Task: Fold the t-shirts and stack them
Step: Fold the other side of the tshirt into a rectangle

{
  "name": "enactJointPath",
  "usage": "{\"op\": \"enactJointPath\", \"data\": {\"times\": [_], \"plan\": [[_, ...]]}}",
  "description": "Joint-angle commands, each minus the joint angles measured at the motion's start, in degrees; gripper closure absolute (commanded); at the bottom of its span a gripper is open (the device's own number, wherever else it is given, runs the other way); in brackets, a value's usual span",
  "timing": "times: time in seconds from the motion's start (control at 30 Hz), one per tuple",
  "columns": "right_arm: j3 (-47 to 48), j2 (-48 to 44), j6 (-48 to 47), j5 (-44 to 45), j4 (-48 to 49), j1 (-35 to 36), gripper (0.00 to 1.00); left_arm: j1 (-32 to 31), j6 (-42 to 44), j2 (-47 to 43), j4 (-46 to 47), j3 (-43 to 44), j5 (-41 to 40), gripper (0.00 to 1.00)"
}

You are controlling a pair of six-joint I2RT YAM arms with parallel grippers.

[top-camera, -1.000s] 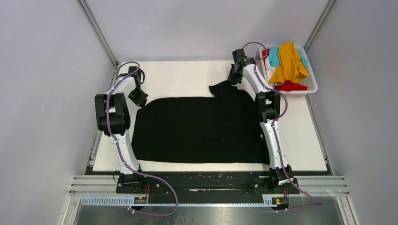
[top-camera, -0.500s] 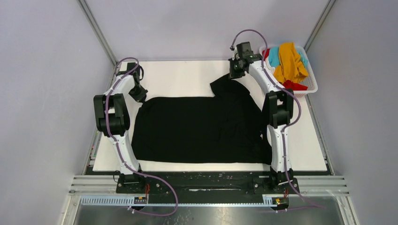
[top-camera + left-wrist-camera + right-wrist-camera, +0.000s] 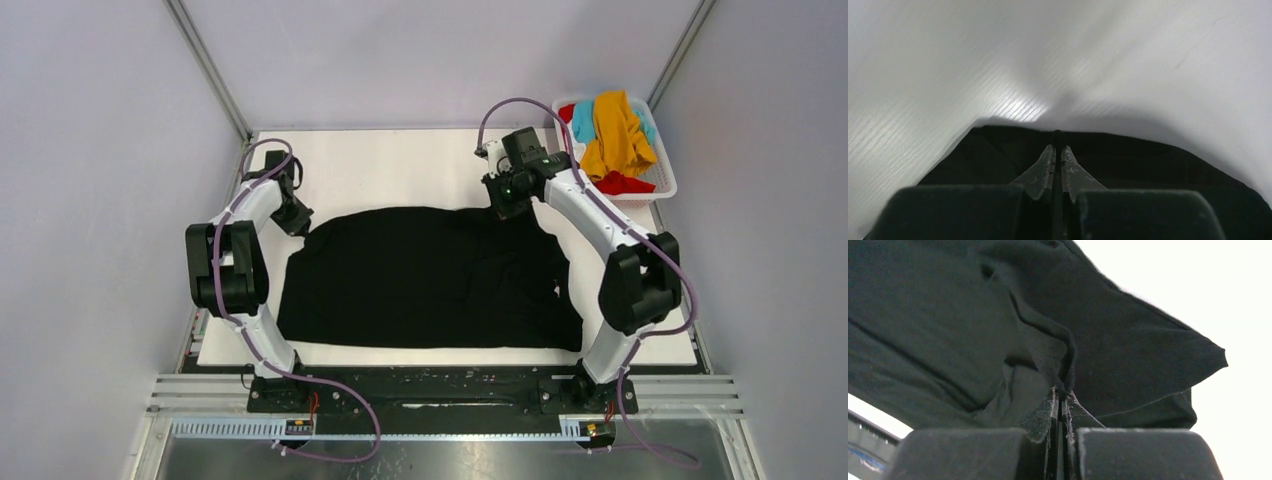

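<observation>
A large black t-shirt (image 3: 420, 280) lies spread across the white table. My left gripper (image 3: 297, 218) is at its far left corner, jaws shut on the black cloth (image 3: 998, 160), low on the table. My right gripper (image 3: 503, 203) is at the shirt's far right part, jaws shut on a fold of the black fabric (image 3: 1058, 355). The mustard-orange (image 3: 615, 130), teal-blue (image 3: 584, 120) and red (image 3: 620, 183) t-shirts lie heaped in the basket at the far right. A white tee cannot be made out.
The white slotted basket (image 3: 664, 180) stands at the table's far right corner. The white table (image 3: 400, 165) shows bare behind the shirt and along its right side (image 3: 640, 300). Grey walls enclose the table.
My right gripper has moved back toward me and up, lifting the shirt's far right part. My left gripper has shifted slightly outward, holding its corner.
</observation>
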Motion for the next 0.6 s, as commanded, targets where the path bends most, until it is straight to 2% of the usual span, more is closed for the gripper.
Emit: {"op": "enactJointPath", "data": {"times": [0.0,0.27,0.43,0.57], "plan": [[-4.3,-6.9,-2.8,1.0,-5.5,3.1,1.0,0.2,-0.1,-7.5,2.0,-2.2,-0.8,1.0],[-9.7,-15.4,-0.7,7.3,-12.4,4.3,1.0,1.0,0.1,-11.5,1.7,-4.2,-2.7,1.0],[-9.0,-18.7,2.4,9.0,-15.5,4.2,1.0,1.1,0.3,-12.1,0.8,-1.2,-2.4,1.0],[-9.4,-20.8,3.4,10.1,-20.0,4.3,1.0,1.1,-0.4,-15.2,0.3,-3.0,-4.4,1.0]]}}
